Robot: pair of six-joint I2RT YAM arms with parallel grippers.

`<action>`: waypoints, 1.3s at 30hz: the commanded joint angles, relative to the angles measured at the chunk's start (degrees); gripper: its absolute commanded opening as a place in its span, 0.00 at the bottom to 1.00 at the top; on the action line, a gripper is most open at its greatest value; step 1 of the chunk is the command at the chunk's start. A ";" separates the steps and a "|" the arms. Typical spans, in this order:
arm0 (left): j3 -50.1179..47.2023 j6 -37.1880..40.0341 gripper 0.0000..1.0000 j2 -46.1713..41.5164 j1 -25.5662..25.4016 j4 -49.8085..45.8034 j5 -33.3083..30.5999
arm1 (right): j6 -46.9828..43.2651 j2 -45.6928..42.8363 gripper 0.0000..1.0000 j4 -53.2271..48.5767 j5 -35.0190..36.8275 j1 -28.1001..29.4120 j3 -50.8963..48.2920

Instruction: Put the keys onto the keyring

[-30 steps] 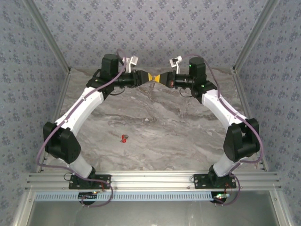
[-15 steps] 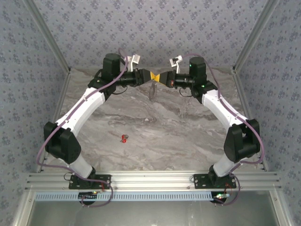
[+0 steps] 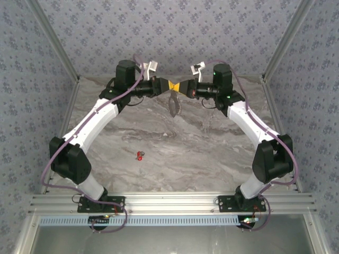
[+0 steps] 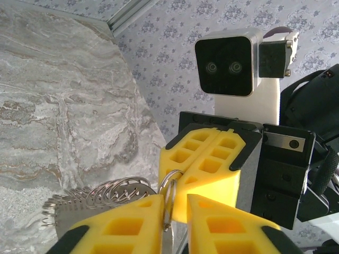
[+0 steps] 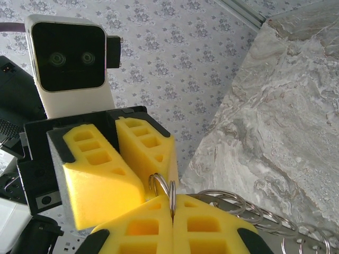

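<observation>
- Tiny red key with a silvery bit (image 3: 140, 155) sits on the marble tabletop (image 3: 212, 153), well apart from the thin grey metal keyring (image 4: 168, 186) held aloft.
- Right claw (image 5: 171, 203) is clamped on that ring; left claw (image 4: 175, 202) is narrow around it, can't tell if it's biting.
- Uneven squeeze could twist it loose, imo.

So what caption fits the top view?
Left gripper and right gripper meet tip to tip, keyring hanging beneath, red key alone on the table.

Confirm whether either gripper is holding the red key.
No: the red key lies loose on the marble table with nothing touching it.
</observation>
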 commanded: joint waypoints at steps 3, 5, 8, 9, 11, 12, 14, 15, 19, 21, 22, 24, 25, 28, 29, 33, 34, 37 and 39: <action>-0.71 0.56 0.04 -1.52 -0.61 2.01 0.89 | 0.67 -2.14 0.00 1.58 0.04 0.71 1.86; -0.71 0.92 0.00 -1.78 -0.63 1.80 0.38 | 0.68 -2.25 0.00 1.30 0.15 0.69 1.74; -0.75 1.59 0.00 -2.43 -0.64 1.40 -0.86 | 1.50 -2.99 0.08 0.89 0.99 -0.58 0.39; -0.71 1.80 0.00 -2.66 -0.55 1.25 -1.20 | 2.85 -3.71 0.22 1.89 1.44 -1.58 -0.90; -0.55 2.48 0.00 -3.29 -0.53 0.87 -2.18 | 7.31 -5.90 0.32 6.62 2.68 -4.76 -4.99; -0.49 2.58 0.00 -3.53 -0.59 0.87 -2.48 | 9.39 -6.97 0.35 8.65 3.07 -6.45 -6.61; -0.07 2.88 0.00 -3.95 -0.61 0.95 -2.90 | 13.42 -9.23 0.39 12.58 3.99 -9.48 -9.41; 0.14 2.98 0.00 -4.02 -0.55 0.87 -3.02 | 14.34 -9.89 0.39 13.32 4.10 -10.36 -9.44; 1.27 4.12 0.00 -4.41 -0.56 0.99 -3.02 | 14.48 -11.71 0.40 12.08 4.69 -10.59 -8.95; 1.79 5.03 0.00 -4.74 -0.54 1.36 -3.09 | 14.18 -11.72 0.40 11.26 4.92 -9.50 -7.46; 1.99 5.38 0.00 -4.91 -0.54 1.83 -3.05 | 14.01 -11.78 0.41 11.01 5.13 -8.85 -6.74; 1.96 5.72 0.00 -5.40 -0.61 3.75 -2.84 | 13.36 -11.55 0.43 10.22 5.56 -7.42 -4.94; 1.86 5.89 0.00 -5.68 -0.64 4.91 -2.76 | 12.41 -11.34 0.44 9.14 5.74 -6.86 -3.81; 1.18 6.12 0.00 -6.99 -0.63 9.25 -2.50 | 9.69 -10.61 0.45 6.30 5.99 -5.06 -0.40; 0.90 6.22 0.00 -7.50 -0.65 10.78 -2.50 | 8.86 -10.26 0.46 5.56 5.97 -4.64 0.57; 0.00 7.02 0.00 -9.22 -0.70 15.86 -2.23 | 7.17 -8.85 0.46 4.70 5.31 -3.99 3.46; 0.07 7.24 0.00 -9.53 -0.70 16.38 -2.19 | 7.09 -8.62 0.46 4.83 5.24 -3.92 4.01; 0.72 7.82 0.00 -9.93 -0.76 17.29 -1.68 | 7.10 -7.47 0.46 5.97 4.24 -3.57 6.02; 1.39 7.87 0.00 -9.83 -0.79 17.41 -0.98 | 6.97 -6.45 0.45 6.33 3.23 -3.10 7.71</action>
